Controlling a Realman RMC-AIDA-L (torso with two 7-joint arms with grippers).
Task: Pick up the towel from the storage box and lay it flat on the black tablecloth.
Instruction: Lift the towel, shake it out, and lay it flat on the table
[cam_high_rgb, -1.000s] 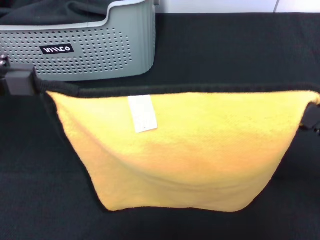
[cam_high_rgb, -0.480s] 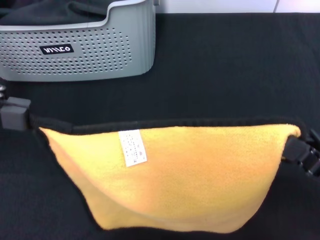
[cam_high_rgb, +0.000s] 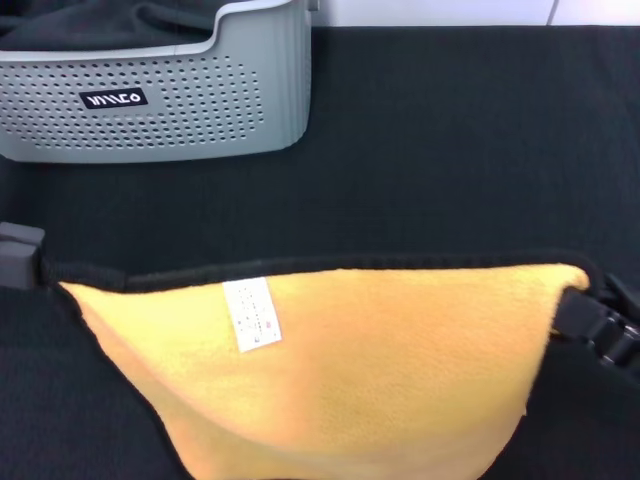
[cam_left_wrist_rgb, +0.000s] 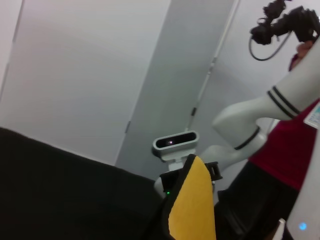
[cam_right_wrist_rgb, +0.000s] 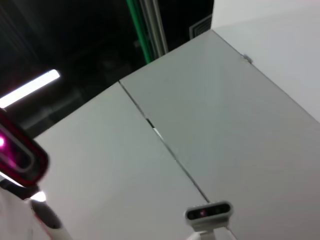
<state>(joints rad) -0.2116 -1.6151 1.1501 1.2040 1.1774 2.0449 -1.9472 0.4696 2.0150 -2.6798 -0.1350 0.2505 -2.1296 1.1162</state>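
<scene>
The towel (cam_high_rgb: 380, 370) hangs spread between my two grippers, orange-yellow side towards the head camera, black trim along its top edge and a small white label (cam_high_rgb: 250, 313) near the left. My left gripper (cam_high_rgb: 25, 262) is shut on the towel's left top corner at the left edge of the head view. My right gripper (cam_high_rgb: 590, 315) is shut on the right top corner. The towel's lower edge runs out of the view. A strip of the towel (cam_left_wrist_rgb: 192, 205) shows in the left wrist view. The storage box (cam_high_rgb: 200, 110) stands at the back left on the black tablecloth (cam_high_rgb: 450, 140).
Bunched dark fabric (cam_high_rgb: 110, 25) lies inside the storage box. A pale wall edge (cam_high_rgb: 430, 12) runs behind the table. The right wrist view shows wall panels and a distant camera (cam_right_wrist_rgb: 207, 212).
Both grippers have lowered the stretched towel and brought it towards the front edge; its top edge has dropped from near the box to mid view.
</scene>
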